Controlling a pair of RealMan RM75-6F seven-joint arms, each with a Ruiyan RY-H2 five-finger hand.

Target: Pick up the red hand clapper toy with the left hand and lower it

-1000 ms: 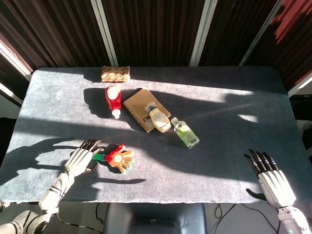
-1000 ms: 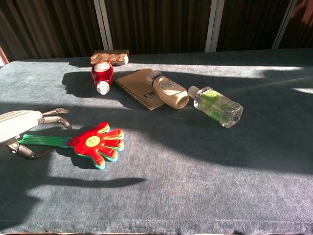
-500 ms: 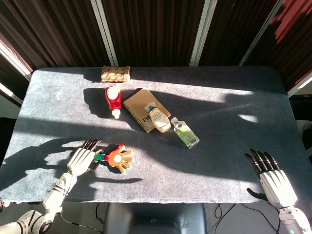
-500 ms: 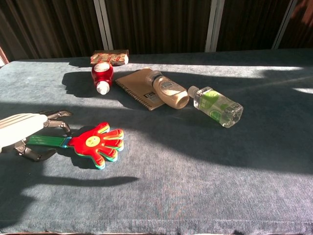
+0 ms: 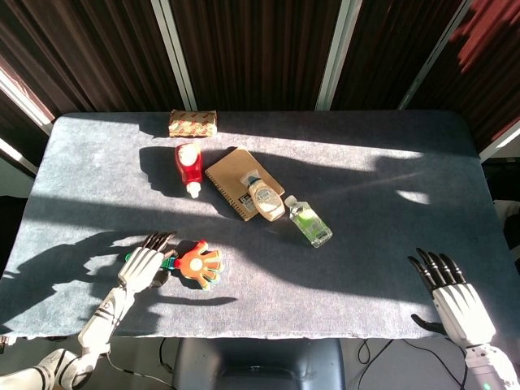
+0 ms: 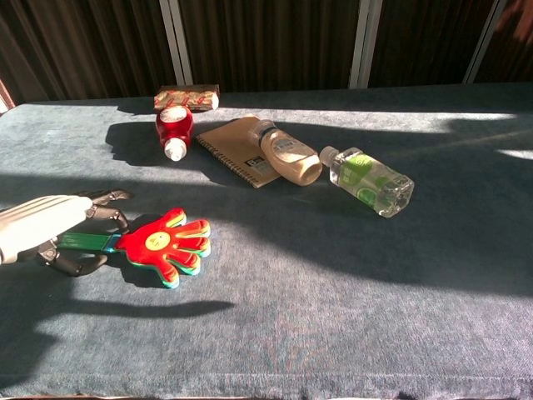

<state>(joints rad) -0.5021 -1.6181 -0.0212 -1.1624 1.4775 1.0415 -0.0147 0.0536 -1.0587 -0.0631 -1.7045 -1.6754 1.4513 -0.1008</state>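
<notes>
The red hand clapper toy (image 5: 200, 265) (image 6: 165, 244) lies flat on the grey table (image 5: 366, 268) near its front left, with its green handle (image 6: 83, 242) pointing left. My left hand (image 5: 143, 265) (image 6: 40, 223) hovers over that handle, fingers stretched above it and thumb curled below it. The fingers are not closed around the handle. My right hand (image 5: 455, 302) hovers over the table's front right corner, fingers spread and holding nothing; the chest view does not show it.
A red sauce bottle (image 5: 188, 166) (image 6: 174, 127) lies behind the toy. A brown notebook (image 5: 234, 180) (image 6: 237, 146) carries a beige bottle (image 5: 265, 197) (image 6: 289, 152), with a clear green-labelled bottle (image 5: 309, 221) (image 6: 366, 181) beside it. A snack box (image 5: 193, 123) (image 6: 186, 97) sits at the back.
My left hand has slid rightward along the green handle, closer to the red palm of the toy. The toy and my right hand have stayed put.
</notes>
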